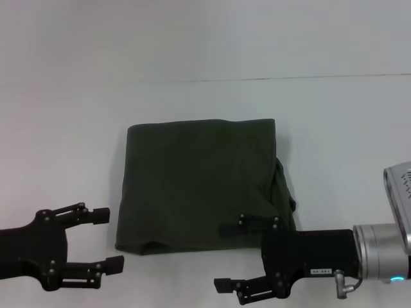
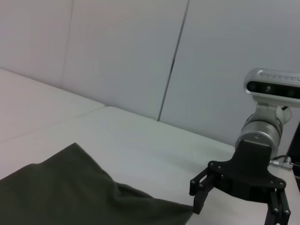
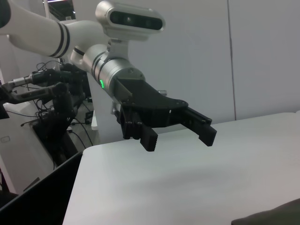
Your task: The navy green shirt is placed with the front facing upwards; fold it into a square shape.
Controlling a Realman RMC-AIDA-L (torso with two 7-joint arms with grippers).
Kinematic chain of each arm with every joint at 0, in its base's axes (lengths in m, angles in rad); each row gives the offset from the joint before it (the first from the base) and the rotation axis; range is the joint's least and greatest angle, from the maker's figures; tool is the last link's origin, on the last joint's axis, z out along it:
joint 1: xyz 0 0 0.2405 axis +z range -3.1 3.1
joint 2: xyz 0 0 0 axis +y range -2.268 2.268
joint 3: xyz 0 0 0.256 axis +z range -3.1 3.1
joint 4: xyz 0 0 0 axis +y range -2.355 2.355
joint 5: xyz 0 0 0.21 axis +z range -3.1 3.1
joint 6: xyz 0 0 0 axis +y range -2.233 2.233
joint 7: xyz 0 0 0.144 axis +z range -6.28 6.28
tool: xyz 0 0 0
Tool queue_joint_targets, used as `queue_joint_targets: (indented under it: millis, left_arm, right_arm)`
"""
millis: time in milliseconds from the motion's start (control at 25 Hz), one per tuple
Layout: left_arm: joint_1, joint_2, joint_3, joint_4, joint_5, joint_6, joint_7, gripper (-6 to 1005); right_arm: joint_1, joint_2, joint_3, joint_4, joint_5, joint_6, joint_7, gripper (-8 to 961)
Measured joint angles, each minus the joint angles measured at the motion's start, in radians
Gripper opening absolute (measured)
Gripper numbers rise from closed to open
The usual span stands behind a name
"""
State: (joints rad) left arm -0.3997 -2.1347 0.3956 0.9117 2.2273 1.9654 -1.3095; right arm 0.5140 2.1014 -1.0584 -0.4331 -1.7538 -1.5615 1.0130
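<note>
Near the desk's front edge, the left gripper (image 1: pixel 108 239) has its jaws wide apart, holding nothing, just off the front left corner of the dark olive-green cotton shirt (image 1: pixel 199 183). The right gripper (image 1: pixel 228 256) has its jaws equally wide and empty, at the shirt's front right corner. The shirt lies folded into a rough square mid-desk on the plain white desk (image 1: pixel 77 115). Beyond stands a pale panelled wall (image 2: pixel 140 47).

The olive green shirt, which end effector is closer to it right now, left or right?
Right. The right end effector is open at the olive green shirt's near right corner, one finger overlapping the fabric edge. The left end effector is open too, off the shirt's near left corner, with a gap of bare table.
</note>
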Motion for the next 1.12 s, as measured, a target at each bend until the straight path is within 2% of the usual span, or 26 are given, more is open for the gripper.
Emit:
queue_joint_targets:
  millis: [480,1120]
  left_arm:
    - [-0.027,0.006,0.026,-0.009,0.0,-0.008,0.002,938]
    - [-0.024,0.007,0.028,-0.014,0.025,-0.024,0.024,937]
  right_arm:
    - [0.002,0.0,0.006,0.057,0.011,0.004,-0.054,938]
    - [-0.002,0.0,0.006,0.059,0.014,-0.003,-0.054,939]
